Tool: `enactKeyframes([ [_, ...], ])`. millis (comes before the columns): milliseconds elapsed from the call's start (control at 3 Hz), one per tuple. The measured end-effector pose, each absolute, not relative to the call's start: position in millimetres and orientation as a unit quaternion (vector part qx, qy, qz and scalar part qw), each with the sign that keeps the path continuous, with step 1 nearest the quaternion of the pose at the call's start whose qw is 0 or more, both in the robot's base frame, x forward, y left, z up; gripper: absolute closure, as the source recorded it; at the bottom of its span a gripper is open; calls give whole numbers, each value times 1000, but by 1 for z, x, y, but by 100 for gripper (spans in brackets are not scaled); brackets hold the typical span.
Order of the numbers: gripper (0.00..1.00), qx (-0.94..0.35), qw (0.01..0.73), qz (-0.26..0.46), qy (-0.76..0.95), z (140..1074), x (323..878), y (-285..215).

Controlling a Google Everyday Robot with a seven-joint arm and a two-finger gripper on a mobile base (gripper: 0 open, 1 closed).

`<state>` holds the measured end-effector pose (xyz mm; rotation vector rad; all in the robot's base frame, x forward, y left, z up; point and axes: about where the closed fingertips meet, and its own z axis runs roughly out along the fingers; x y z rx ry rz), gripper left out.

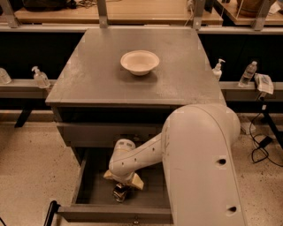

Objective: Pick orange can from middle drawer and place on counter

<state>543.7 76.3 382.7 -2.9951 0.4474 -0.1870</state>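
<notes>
The middle drawer [88, 190] is pulled open at the bottom of the view, with its front edge and small knob [136, 217] nearest me. The orange can [118, 193] stands on the drawer floor; a dark and golden part shows under the wrist. My gripper [120, 187] reaches down into the drawer, right over the can and at its top. The cream wrist [123, 163] hides the far end of the can. The grey counter [97, 75] is the cabinet's top.
A white bowl [139, 62] sits on the counter towards its back. My large white arm [203, 167] covers the drawer's right half. Bottles stand on ledges at the left [40, 77] and right [246, 74]. A wooden bench top [146, 13] runs behind.
</notes>
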Motion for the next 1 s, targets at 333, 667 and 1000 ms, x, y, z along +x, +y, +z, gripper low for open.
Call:
enactKeyframes([
  [333,22,-987,42,-57,141,370,545,76],
  [667,45,-988,35,-54,137,366,545,78],
  [1000,69,-989,50,-47,128,368,543,84],
])
